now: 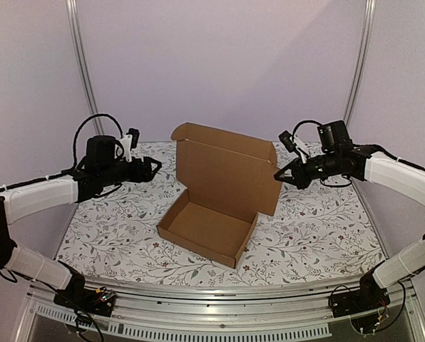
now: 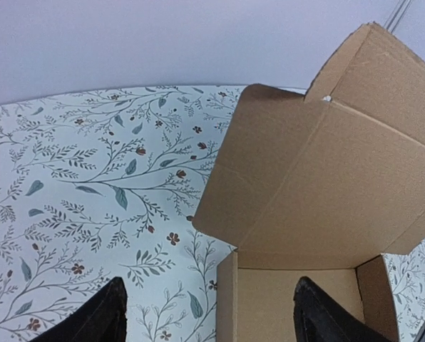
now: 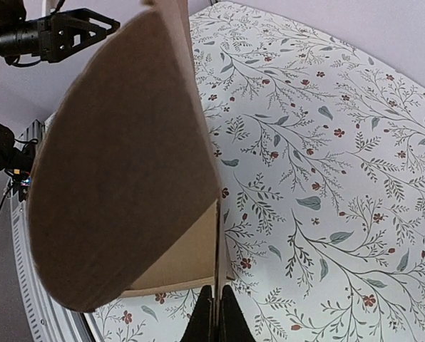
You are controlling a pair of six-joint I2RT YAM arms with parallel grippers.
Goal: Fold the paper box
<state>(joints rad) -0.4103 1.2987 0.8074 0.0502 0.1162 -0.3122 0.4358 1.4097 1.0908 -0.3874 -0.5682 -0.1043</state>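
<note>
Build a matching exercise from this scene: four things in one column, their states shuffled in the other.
Things
1. left gripper
2. right gripper
3. box lid
4. box base

States
A. standing upright
B. open, holding nothing
C. lying flat on the flowered cloth
D. shut on a cardboard edge

Pairs: 1-B, 2-D, 3-A, 4-C
</note>
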